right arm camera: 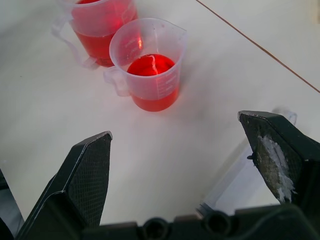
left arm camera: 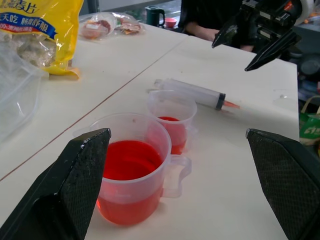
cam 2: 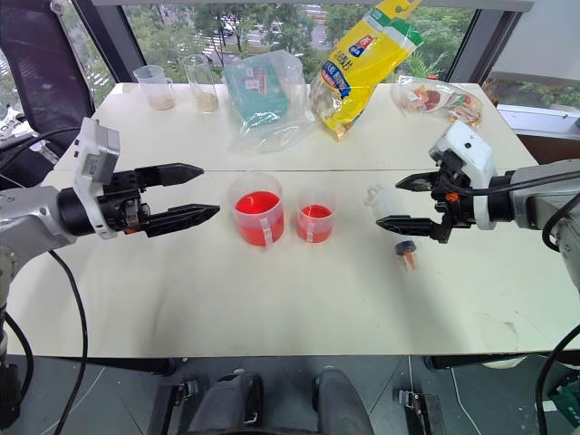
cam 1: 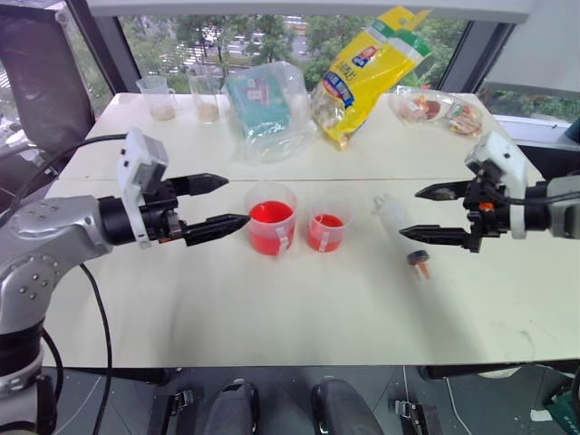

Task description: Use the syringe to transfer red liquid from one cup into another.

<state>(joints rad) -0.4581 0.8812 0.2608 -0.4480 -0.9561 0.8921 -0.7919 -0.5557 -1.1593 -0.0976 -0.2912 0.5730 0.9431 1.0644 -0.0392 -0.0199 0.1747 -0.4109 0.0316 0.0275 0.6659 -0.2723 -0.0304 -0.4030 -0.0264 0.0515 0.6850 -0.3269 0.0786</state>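
The wider cup holds red liquid and stands mid-table, with the narrower cup just to its right, also holding some red liquid. The syringe lies flat on the table to the right of both cups, its orange tip toward the front edge. My left gripper hovers open just left of the wider cup, its fingers level and empty. Open and empty too, my right gripper hangs over the syringe's barrel. The left wrist view shows both cups and the syringe beyond them.
Along the far side of the table stand two beakers with tan grains, a clear bag with a green box, a yellow snack bag and a packet of snacks. A seam runs across the table behind the cups.
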